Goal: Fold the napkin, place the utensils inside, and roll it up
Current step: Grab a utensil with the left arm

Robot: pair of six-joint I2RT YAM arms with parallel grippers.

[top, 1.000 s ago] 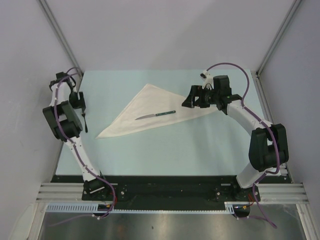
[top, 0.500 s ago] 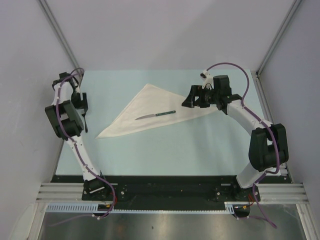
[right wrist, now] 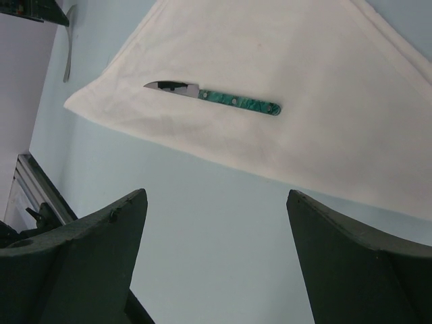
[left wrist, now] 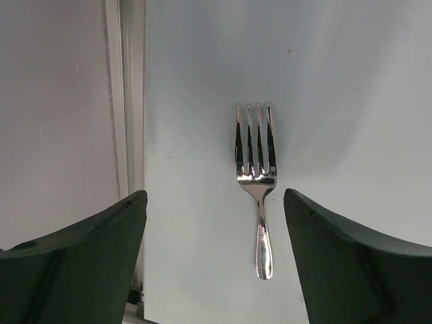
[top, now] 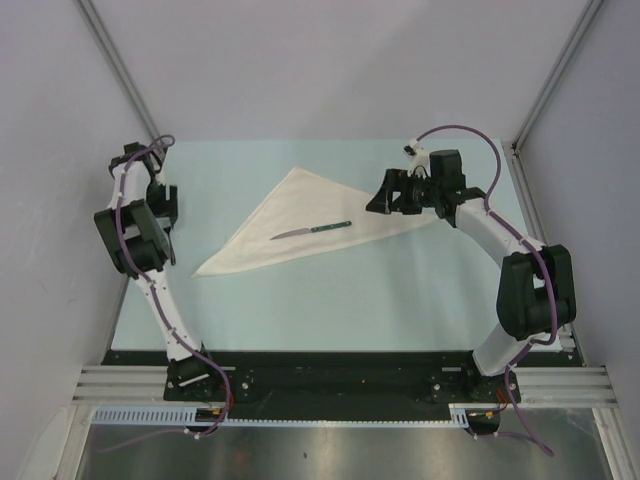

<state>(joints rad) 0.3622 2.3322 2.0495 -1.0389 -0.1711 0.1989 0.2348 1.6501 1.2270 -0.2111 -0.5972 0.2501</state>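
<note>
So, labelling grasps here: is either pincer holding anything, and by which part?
Nothing is held: left pincer open near the fork, right pincer open by the napkin.

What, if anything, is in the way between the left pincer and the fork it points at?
Nothing visible. The left pincer stands open. In its wrist view the fork lies flat between the two fingers, tines pointing away, and only the table surface shows between pincer and fork.

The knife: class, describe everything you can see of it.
The knife is small and slim, with a mottled teal handle showing small rivets and a short shiny silver blade. It lies flat on the folded white napkin, near its middle, with the blade pointing left in the top view. Only the napkin touches it.
</note>
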